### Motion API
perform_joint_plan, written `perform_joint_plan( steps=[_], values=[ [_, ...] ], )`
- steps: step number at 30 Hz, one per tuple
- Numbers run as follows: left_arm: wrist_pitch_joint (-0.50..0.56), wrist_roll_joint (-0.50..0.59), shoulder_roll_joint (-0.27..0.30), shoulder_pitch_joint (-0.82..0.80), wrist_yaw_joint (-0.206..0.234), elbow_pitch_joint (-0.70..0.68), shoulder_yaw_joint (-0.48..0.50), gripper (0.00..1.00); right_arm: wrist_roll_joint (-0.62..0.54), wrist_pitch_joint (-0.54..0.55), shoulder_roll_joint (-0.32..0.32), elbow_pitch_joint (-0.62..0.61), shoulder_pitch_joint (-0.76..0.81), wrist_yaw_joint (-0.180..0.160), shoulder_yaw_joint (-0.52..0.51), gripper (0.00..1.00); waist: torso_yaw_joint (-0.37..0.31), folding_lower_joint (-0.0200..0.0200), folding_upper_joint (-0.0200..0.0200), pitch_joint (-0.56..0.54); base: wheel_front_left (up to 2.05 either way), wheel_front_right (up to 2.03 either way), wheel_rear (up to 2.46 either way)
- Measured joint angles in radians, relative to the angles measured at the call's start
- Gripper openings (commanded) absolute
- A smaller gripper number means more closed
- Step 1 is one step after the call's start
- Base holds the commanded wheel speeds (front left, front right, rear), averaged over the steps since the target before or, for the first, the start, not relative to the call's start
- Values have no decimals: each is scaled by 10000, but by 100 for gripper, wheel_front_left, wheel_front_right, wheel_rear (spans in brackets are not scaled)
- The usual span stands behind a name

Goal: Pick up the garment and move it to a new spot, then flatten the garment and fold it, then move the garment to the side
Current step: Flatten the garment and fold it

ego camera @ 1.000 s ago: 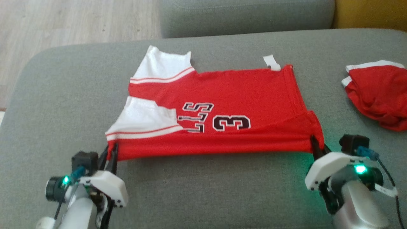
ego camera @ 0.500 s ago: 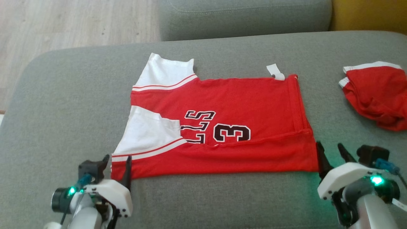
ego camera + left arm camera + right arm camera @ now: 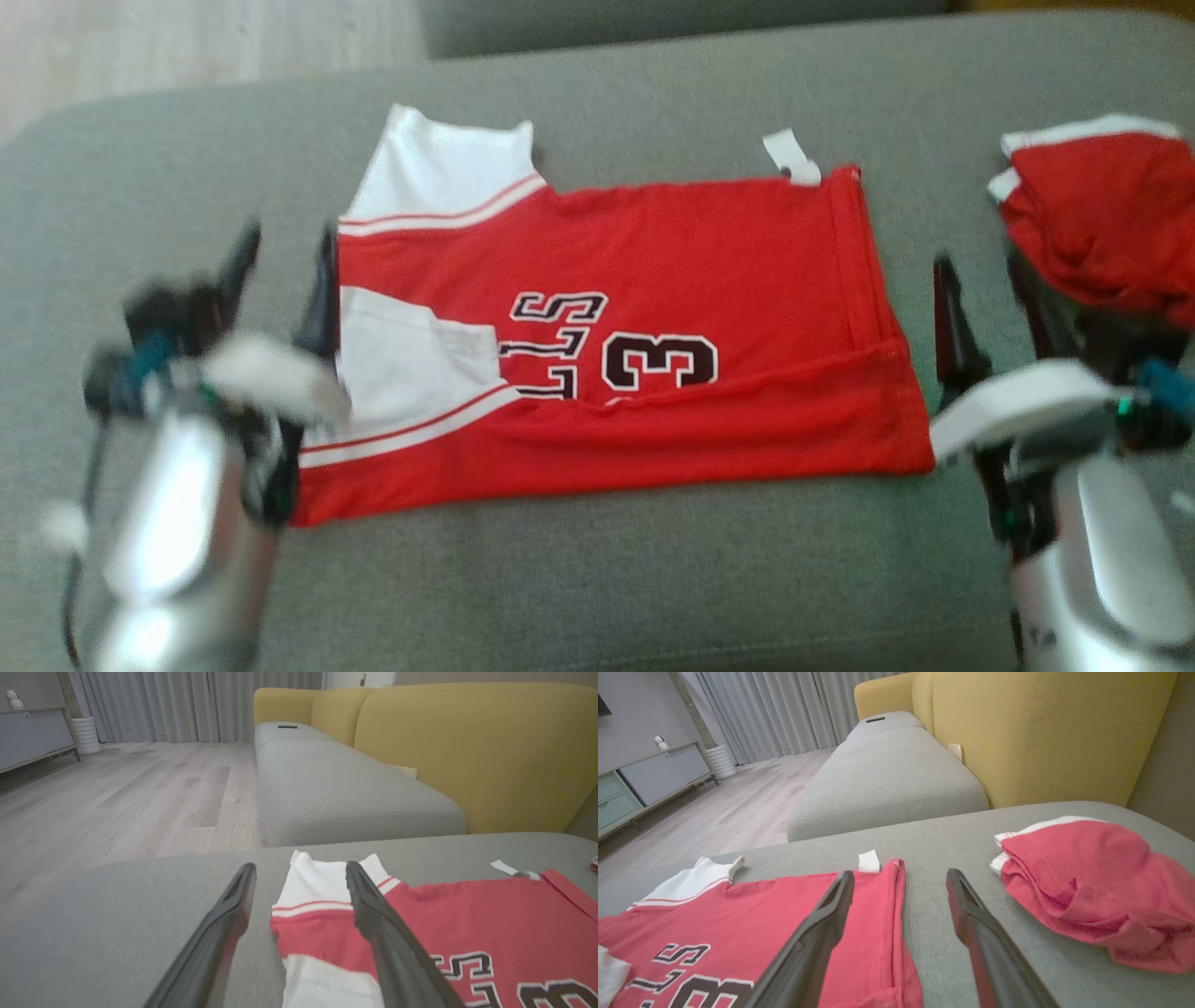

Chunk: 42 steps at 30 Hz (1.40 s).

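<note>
Under everything, a big grey cushion point(image 3: 597, 579), same as before, only seen from a slightly different spot because of a moved camera. In the middle of it, the red shirt point(image 3: 672, 243) with white parts and a big number 3, folded over and lying flat, its near edge now down on the cushion and no longer pulled tight like a second ago. Off to the right and well apart from it, a bunched-up red pile of clothes point(image 3: 1102, 224), not touched and not moved. No more pinching at the shirt's two near corners. For the left gripper point(image 3: 288, 241), a new place: up off the cloth, just beside the shirt's left side by the white part, fingers spread wide with nothing between them. For the right gripper point(image 3: 980, 266), much the same: corner let go, fingers spread wide and empty, now over bare cushion between the shirt's hem and the red pile. Both a bit blurry in the head view. Smallest of all, a little white tag point(image 3: 792, 157) poking out at the far right corner of the shirt, just like before
</note>
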Motion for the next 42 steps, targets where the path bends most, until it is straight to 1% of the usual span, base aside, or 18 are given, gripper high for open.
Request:
perform_joint_plan(
  steps=[3, 5, 8, 11, 15, 19, 24, 25, 28, 31, 37, 42],
  values=[
    [765, -268, 221, -1390, -389, 366, -119, 100, -96, 54, -4, -217, -700, 0, 167, 100, -116, 0, 0, 438, 0, 0, 0],
    [1499, -518, 449, -2402, -571, 773, -251, 100, -201, 174, -10, -320, -1180, 0, 347, 100, -217, 0, 0, 772, 0, 0, 0],
    [2452, -809, 1041, -3788, -640, 1429, -681, 100, -234, 295, -12, -445, -1905, 0, 577, 100, -418, 1, 0, 1299, 0, 0, 0],
    [3204, -1329, 1626, -4926, -640, 1969, -1586, 100, -284, 407, -15, -550, -2545, 0, 648, 100, -641, 2, 0, 1835, 0, 0, 0],
    [3685, -2115, 2268, -5895, -708, 2566, -2778, 100, -249, 424, -27, -585, -3084, 0, 813, 100, -994, 2, 0, 2463, 0, 0, 0],
    [3801, -2832, 2844, -6431, -709, 3122, -3728, 100, -102, 407, -29, -585, -3450, 0, 1003, 100, -1390, 3, -1, 2988, 0, 0, 0],
    [3680, -3331, 3158, -7026, -713, 3797, -4456, 100, 144, 301, -35, -589, -3688, 0, 1126, 100, -1795, 3, -1, 3457, 0, 0, 0],
    [3638, -3417, 3285, -7278, -713, 4052, -4723, 100, 322, 253, -35, -587, -3686, 0, 1187, 100, -1931, 1, -1, 3590, 0, 0, 0],
    [3593, -3568, 3429, -7628, -713, 4385, -5043, 100, 491, 174, -35, -591, -3687, 0, 1235, 100, -2083, 1, -1, 3807, 0, 0, 0],
    [3567, -3664, 3498, -7909, -713, 4690, -5390, 100, 558, 113, -35, -614, -3699, 0, 1223, 100, -2201, 1, -1, 3994, 0, 0, 0],
    [3576, -3939, 3588, -8493, -713, 5108, -5975, 100, 828, 4, -35, -859, -3950, 0, 838, 100, -2401, 1, -1, 4322, 0, 0, 0],
    [4132, -4573, 3609, -8815, -711, 5242, -6349, 100, 825, 4, -33, -886, -3976, 0, 769, 100, -2495, 0, -1, 4450, 0, 0, 0]
  ],
)
